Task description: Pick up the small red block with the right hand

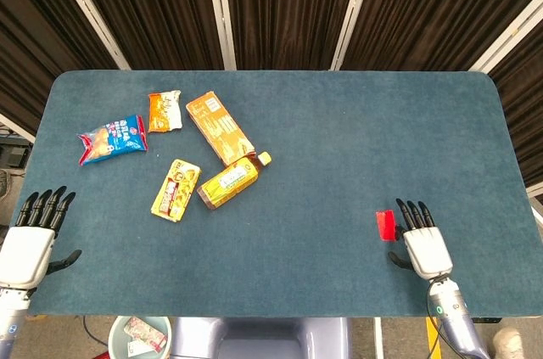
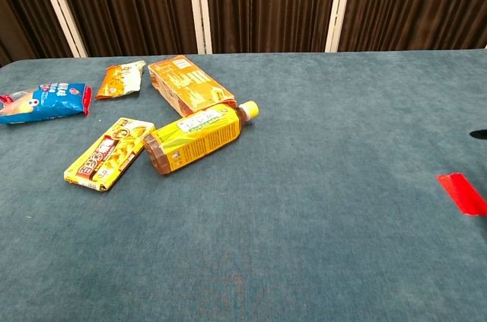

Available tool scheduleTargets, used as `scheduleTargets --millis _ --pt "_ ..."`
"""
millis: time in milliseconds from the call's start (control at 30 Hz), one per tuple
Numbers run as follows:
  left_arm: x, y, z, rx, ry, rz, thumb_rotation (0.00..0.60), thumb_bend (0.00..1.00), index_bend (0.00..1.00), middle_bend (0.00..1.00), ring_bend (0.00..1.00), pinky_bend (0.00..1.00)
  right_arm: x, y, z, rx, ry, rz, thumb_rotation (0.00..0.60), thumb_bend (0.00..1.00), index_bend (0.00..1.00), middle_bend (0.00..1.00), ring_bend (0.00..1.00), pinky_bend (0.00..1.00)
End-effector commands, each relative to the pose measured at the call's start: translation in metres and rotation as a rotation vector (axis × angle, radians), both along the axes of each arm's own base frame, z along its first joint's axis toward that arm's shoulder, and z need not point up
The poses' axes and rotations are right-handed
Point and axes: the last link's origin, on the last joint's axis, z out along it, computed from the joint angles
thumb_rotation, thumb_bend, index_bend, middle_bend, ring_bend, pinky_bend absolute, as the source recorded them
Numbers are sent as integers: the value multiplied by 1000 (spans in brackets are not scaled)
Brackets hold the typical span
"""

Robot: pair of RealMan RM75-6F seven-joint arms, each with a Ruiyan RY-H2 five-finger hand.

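The small red block (image 1: pixel 386 225) lies flat on the blue table, near the front right; the chest view shows the red block (image 2: pixel 462 192) at its right edge. My right hand (image 1: pixel 423 243) hovers just to the right of it, fingers straight and apart, holding nothing; its fingertips (image 1: pixel 407 207) come level with the block's far end. In the chest view only a dark fingertip (image 2: pixel 479 135) shows at the right edge. My left hand (image 1: pixel 32 243) stays at the table's front left corner, open and empty.
Several snacks lie at the left: a blue packet (image 1: pixel 112 139), an orange packet (image 1: pixel 165 110), an orange box (image 1: pixel 220 127), a yellow bottle (image 1: pixel 231 181) and a yellow packet (image 1: pixel 176 189). A bin (image 1: pixel 140 335) stands below the table's front edge (image 1: pixel 254 314).
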Motion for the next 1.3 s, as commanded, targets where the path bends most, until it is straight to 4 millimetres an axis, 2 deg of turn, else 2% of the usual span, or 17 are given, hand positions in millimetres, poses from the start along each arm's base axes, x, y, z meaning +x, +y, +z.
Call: scheduleTargets --millis 33,433,667,1033,1300 --pt "0 1 1 4 -3 1 600 125 0 0 0 0 -2 -5 -5 11 17 -2 600 207 516 0 0 0" --pt "-4 6 0 18 4 30 600 103 0 0 0 0 -7 -17 -9 16 47 0 600 223 521 0 0 0" --pt "-6 9 -2 22 19 47 600 102 0 0 0 0 -9 -25 -12 29 62 -2 600 273 523 0 0 0" --pt "-7 14 -4 22 25 63 600 101 0 0 0 0 -13 -29 -17 45 71 -17 600 280 528 0 0 0" --pt "-9 15 -4 23 27 72 600 103 0 0 0 0 -13 -31 -23 60 73 -20 600 409 573 4 0 0"
